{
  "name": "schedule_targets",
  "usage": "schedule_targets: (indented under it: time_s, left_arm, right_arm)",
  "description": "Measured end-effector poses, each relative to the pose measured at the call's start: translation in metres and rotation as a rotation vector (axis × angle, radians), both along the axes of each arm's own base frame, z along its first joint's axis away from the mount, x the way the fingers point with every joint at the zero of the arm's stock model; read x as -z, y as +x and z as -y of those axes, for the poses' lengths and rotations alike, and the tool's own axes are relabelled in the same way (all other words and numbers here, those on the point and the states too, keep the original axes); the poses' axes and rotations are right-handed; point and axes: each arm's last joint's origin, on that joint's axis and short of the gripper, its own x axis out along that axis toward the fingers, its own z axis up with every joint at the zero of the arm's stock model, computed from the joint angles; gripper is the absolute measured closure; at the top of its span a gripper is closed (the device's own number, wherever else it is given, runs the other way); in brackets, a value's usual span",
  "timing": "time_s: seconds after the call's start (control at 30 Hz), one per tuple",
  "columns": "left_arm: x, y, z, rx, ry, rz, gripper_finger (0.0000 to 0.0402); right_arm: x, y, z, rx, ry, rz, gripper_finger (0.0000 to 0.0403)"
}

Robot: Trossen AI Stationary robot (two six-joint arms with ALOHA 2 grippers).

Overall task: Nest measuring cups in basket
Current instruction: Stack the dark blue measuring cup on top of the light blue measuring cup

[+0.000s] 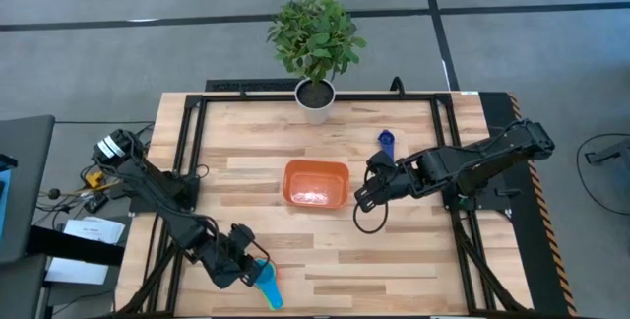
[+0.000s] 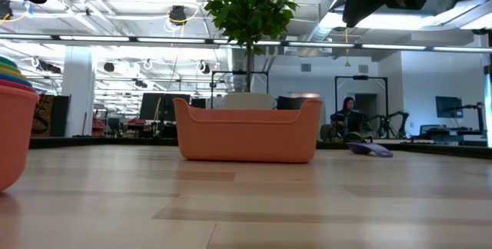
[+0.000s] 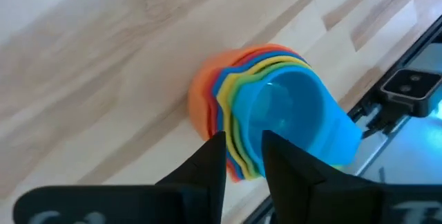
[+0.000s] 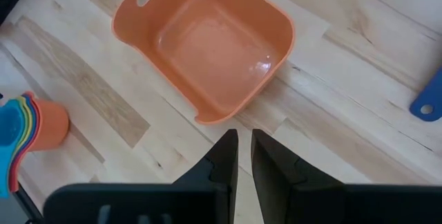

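left gripper (image 3: pixel 243 151) sits slightly spread at the nested cup stack (image 3: pixel 276 106); basket (image 1: pixel 316 183) empty, blue cup (image 1: pixel 387 141) still loose.

The basket (image 1: pixel 316 183) sits mid-table. The stacked cups (image 1: pixel 267 282) lie toward seven o'clock from it, a lone cup (image 1: pixel 387 142) toward two, a plant pot (image 1: pixel 316 99) at twelve.

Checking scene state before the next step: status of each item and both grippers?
basket: upright, empty, mid-table.
nested stack of cups: standing on the table near the front edge, light blue innermost, not in the basket.
loose blue cup: on the table to the right of the basket, alone.
left gripper: at the stack, fingers slightly apart above its rim.
right gripper: beside the basket, fingers nearly together, holding nothing.
potted plant: upright at the back edge.
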Motion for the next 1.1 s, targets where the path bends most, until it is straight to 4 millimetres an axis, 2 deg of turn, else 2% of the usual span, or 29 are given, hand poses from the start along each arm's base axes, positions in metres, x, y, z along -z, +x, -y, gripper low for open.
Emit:
schedule_targets:
  time_s: [0.17,0.37,0.57,0.73,0.93,1.1]
  left_arm:
    - [0.001,0.009,-0.012,0.012,0.065,0.01,0.0319]
    - [0.0,0.019,-0.025,0.033,0.09,0.014,0.0319]
    - [-0.006,0.019,-0.028,0.029,0.076,0.038,0.0319]
    - [-0.015,0.019,-0.038,0.017,0.113,0.069,0.0319]
    - [-0.032,0.02,-0.06,-0.029,0.229,0.165,0.0319]
    - [-0.049,0.007,-0.073,-0.084,0.328,0.224,0.0319]
  right_arm:
    - [0.002,0.002,0.001,0.005,-0.006,-0.009,0.0335]
    - [0.013,0.004,0.002,-0.003,-0.05,-0.097,0.0335]
    - [0.019,0.008,0.008,-0.016,-0.081,-0.142,0.0335]
    - [0.017,0.01,0.032,0.021,-0.177,-0.169,0.0335]
    - [0.016,0.009,0.074,0.111,-0.315,-0.245,0.0335]
    - [0.026,0.01,0.1,0.204,-0.347,-0.342,0.0335]
